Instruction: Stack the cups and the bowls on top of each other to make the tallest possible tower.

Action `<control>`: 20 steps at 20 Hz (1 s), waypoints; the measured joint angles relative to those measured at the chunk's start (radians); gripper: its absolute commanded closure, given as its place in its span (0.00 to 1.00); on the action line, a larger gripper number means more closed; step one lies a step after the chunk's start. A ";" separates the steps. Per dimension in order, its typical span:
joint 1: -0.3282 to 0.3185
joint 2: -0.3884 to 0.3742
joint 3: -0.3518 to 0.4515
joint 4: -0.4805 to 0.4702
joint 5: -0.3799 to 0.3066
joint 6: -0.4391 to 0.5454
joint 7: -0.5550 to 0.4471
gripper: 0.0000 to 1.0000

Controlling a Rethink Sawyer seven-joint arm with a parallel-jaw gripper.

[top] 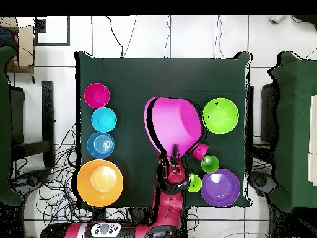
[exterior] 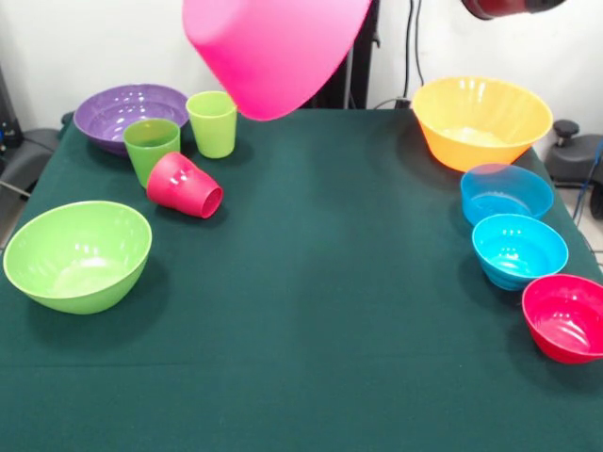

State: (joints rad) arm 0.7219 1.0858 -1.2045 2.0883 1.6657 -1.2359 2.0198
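The large pink bowl (exterior: 273, 52) hangs tilted in the air above the table's far middle. In the overhead view my gripper (top: 175, 152) is shut on the rim of the pink bowl (top: 176, 123); in the front view the bowl hides it. The green cup (exterior: 151, 146) and lime cup (exterior: 213, 122) stand upright by the purple bowl (exterior: 105, 115). The red cup (exterior: 184, 185) lies on its side. The lime-green bowl (exterior: 80, 254) sits at the left. Orange (exterior: 480, 121), translucent blue (exterior: 506, 193), turquoise (exterior: 519, 250) and small red (exterior: 565, 317) bowls line the right side.
The dark green cloth (exterior: 330, 311) covers the table. My red arm (top: 170, 198) reaches in from the base. Part of the arm (exterior: 509, 8) shows at the top right of the front view. Chairs and cables ring the table.
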 measured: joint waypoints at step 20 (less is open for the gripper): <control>-0.062 0.000 0.009 0.000 0.012 -0.097 0.000 1.00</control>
State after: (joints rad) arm 0.6603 1.0858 -1.1958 2.0878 1.6772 -1.3331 2.0198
